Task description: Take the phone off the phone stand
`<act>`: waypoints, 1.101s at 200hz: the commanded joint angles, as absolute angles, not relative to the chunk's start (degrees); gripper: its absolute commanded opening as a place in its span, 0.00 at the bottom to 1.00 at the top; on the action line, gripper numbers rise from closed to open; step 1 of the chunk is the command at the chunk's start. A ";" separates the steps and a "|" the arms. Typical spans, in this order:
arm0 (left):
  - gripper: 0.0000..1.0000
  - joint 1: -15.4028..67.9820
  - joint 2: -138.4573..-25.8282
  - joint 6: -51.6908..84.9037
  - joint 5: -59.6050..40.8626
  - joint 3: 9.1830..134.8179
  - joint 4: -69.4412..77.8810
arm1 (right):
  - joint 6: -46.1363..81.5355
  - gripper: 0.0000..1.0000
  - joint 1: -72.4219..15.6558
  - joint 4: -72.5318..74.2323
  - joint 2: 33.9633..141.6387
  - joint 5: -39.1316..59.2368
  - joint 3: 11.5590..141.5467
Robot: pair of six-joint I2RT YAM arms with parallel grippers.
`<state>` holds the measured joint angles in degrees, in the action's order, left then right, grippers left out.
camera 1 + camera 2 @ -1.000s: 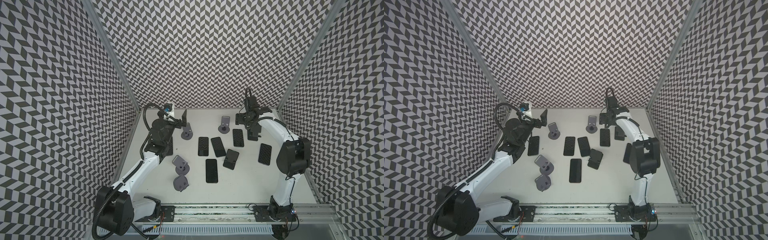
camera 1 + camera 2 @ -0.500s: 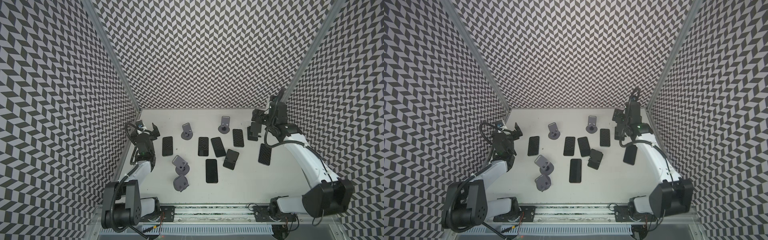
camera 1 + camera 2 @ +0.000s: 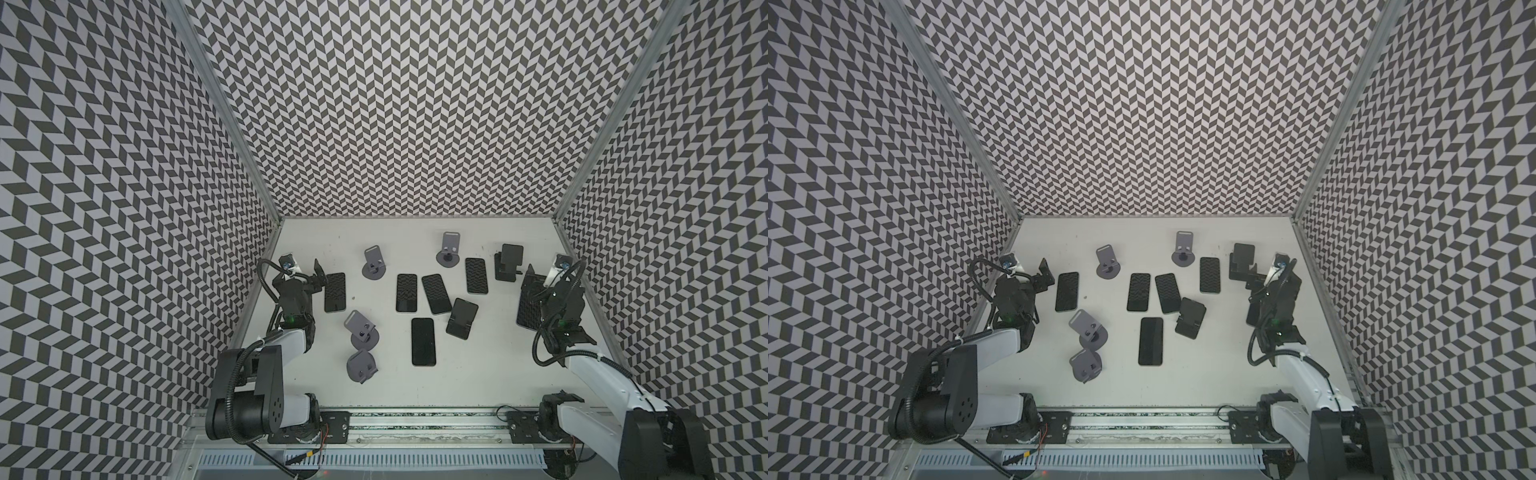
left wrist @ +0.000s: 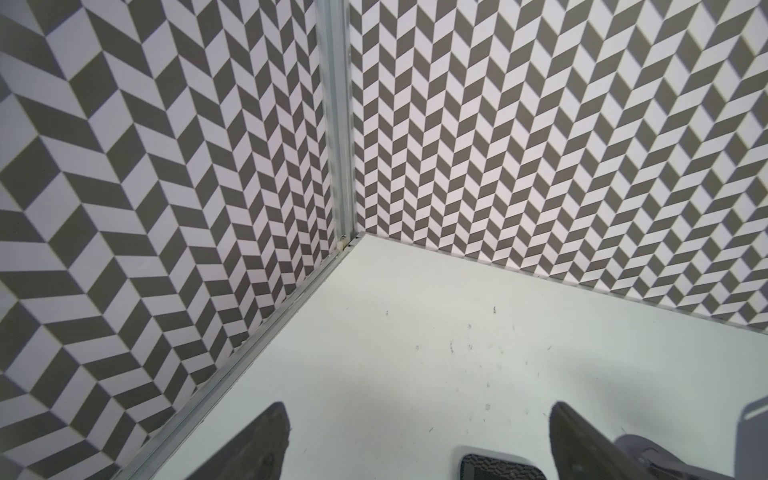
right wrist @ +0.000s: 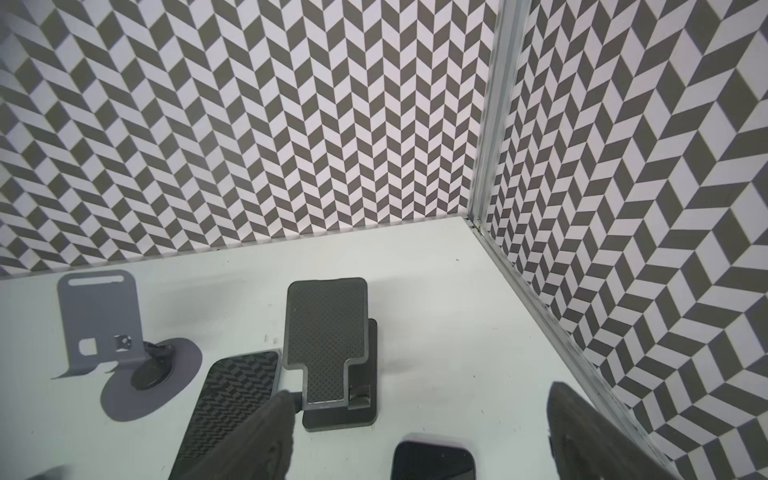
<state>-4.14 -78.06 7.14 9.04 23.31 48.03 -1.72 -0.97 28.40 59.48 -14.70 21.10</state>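
Phone (image 3: 525, 305): flat on desk (image 3: 478, 365), right of frame in a top view, near empty stand (image 3: 509, 262). Rigid, thin, probably slick (glass face); best taken by its long edges. Right fingers (image 5: 257, 440) spread over it, gripping nothing; left fingers (image 4: 270, 432) likewise apart.

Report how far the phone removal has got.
Done: all six stands look bare, including the black stand, and the phones lie flat on the table. In hand: nothing; the left fingers and right fingers are spread and empty. Left: nothing that I can see.
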 commanded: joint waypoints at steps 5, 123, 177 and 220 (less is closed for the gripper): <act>0.97 -3.29 -77.78 5.76 5.24 22.60 51.19 | -1.29 0.91 0.73 42.72 61.05 -7.33 17.20; 1.00 -0.67 -86.54 2.69 4.79 11.32 75.23 | 5.94 0.91 9.03 85.87 83.78 18.44 4.83; 1.00 1.93 -89.64 0.79 8.94 13.54 74.93 | 3.92 0.99 7.91 97.48 90.75 18.81 2.50; 1.00 1.93 -89.23 0.88 8.96 13.95 73.27 | 3.69 0.99 5.85 91.31 89.70 12.32 4.91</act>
<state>1.87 -89.14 1.19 7.90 13.10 71.92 4.58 7.05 86.70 91.05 16.71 3.40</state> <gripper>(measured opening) 0.998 0.995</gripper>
